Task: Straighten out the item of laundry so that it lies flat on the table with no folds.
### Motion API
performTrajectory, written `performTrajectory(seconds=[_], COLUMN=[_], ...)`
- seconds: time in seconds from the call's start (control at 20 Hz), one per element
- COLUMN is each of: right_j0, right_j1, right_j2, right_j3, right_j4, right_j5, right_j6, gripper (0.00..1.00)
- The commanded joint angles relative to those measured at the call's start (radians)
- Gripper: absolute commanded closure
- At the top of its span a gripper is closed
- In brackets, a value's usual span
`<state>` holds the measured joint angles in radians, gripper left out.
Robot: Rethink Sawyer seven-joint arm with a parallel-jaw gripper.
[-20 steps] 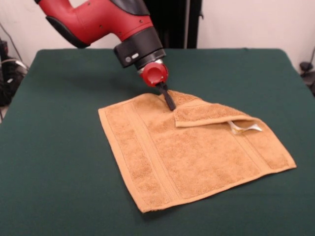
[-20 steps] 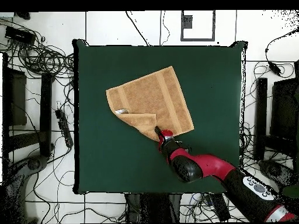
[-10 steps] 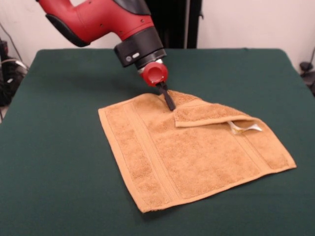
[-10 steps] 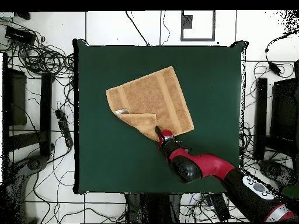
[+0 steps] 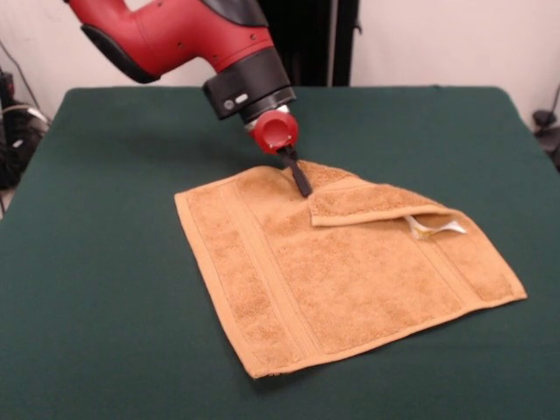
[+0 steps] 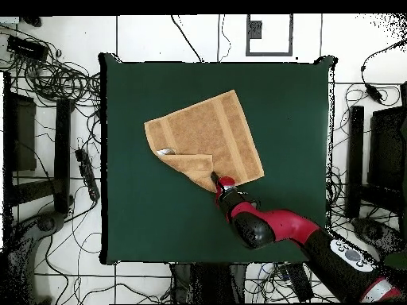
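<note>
Front view: the gripper (image 5: pixel 301 181) hangs from the red and black arm (image 5: pixel 175 35), its dark tip angled down onto the far part of the towel (image 5: pixel 341 271). The tip touches the cloth right at the inner end of a folded-over flap (image 5: pixel 376 206). Only a single narrow dark blade shows; whether the fingers are apart, together or pinching cloth cannot be told from either view.

The towel lies on the green table (image 5: pixel 105 262), spreading from the gripper toward the camera side and to both sides of it. Most of it is flat, with border bands visible along the edge to the picture-left of the gripper and along the edge at picture-right. One corner, starting just beside the gripper tip and running to picture-right, is turned back over the towel. The white care tag (image 5: pixel 433 227) pokes out from under the far end of that flap, well apart from the gripper.

Overhead view: gripper (image 6: pixel 215 179) sits at the towel (image 6: pixel 211 131) edge nearest the arm (image 6: pixel 278 226); the fold (image 6: pixel 191 165) extends picture-left from it, with the tag (image 6: pixel 165 151) at its end. Table (image 6: pixel 294 119) bare beyond the towel.
</note>
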<state>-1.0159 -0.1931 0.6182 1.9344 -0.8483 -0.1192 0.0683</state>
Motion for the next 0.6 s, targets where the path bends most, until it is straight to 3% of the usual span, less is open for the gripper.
performTrajectory(seconds=[0.05, 0.3, 0.6], right_j0=[0.060, 0.053, -0.054], right_j1=[0.022, 0.025, 0.073], right_j2=[-0.124, -0.121, -0.022], right_j3=[-0.211, -0.215, -0.197], right_j4=[0.022, 0.015, 0.006], right_j5=[0.093, 0.111, 0.225], right_j6=[0.231, 0.215, 0.120], gripper=[1.00, 1.00, 1.00])
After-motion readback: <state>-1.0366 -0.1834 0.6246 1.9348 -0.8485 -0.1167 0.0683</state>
